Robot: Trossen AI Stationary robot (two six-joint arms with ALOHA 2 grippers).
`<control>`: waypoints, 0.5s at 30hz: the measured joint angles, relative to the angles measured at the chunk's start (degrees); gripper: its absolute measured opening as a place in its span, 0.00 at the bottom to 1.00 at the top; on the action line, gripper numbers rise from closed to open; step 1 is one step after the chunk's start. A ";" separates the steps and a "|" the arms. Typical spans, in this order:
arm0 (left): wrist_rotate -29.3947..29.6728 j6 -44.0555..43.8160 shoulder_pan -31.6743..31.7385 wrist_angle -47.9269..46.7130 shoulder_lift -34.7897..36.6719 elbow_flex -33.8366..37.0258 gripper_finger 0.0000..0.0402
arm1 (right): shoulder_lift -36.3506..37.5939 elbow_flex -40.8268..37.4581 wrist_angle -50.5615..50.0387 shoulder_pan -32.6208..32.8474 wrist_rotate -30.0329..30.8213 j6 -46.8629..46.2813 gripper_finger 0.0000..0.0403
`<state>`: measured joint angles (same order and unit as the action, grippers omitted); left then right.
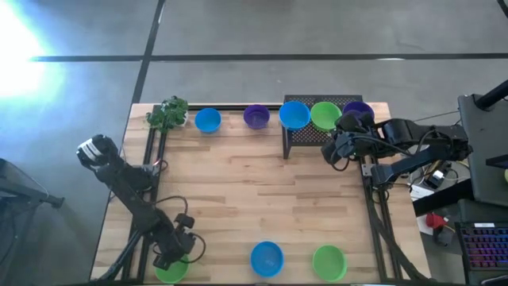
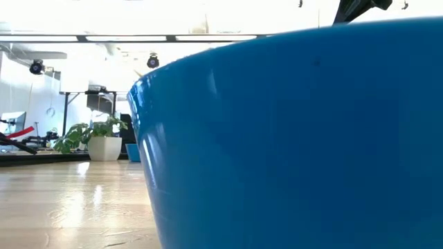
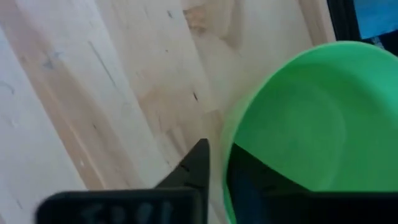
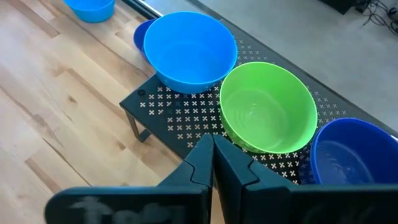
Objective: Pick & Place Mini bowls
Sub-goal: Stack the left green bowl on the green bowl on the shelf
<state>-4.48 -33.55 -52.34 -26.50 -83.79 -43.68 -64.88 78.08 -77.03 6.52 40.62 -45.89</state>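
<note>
My left gripper (image 1: 176, 256) is at the table's near left corner, over a green mini bowl (image 1: 168, 272), with its fingers on either side of that bowl's rim. My right gripper (image 4: 214, 158) is shut and touches nothing; it hovers by the near edge of a black perforated rack (image 1: 305, 137). Blue (image 4: 189, 50), green (image 4: 267, 106) and dark blue (image 4: 354, 155) mini bowls stand on the rack. Blue (image 1: 207, 120) and purple (image 1: 255, 116) bowls stand at the far edge. Another blue (image 1: 267, 259) and green (image 1: 329, 262) bowl stand at the near edge. My left gripper is closing on the green mini bowl's rim (image 3: 225, 149). One finger (image 3: 193, 168) stands outside the wall and the other (image 3: 255, 177) inside the hollow. The fingers come from above, pointing down. Whether the bowl rests on the table or is lifted, I cannot tell.
A small leafy plant (image 1: 167, 114) stands at the far left corner. The blue bowl (image 2: 297, 138) at the near edge fills most of the low view. Bare wood (image 1: 254, 191) lies across the table's middle. Black frame rails (image 1: 373, 206) run along both sides.
</note>
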 joint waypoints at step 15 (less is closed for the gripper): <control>0.12 0.39 2.98 -0.24 0.64 -2.45 0.00 | 0.00 0.00 0.02 0.00 -0.01 3.04 0.02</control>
<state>-4.36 -33.16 -49.35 -26.74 -83.15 -46.13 -64.88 78.08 -77.01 6.52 40.61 -42.85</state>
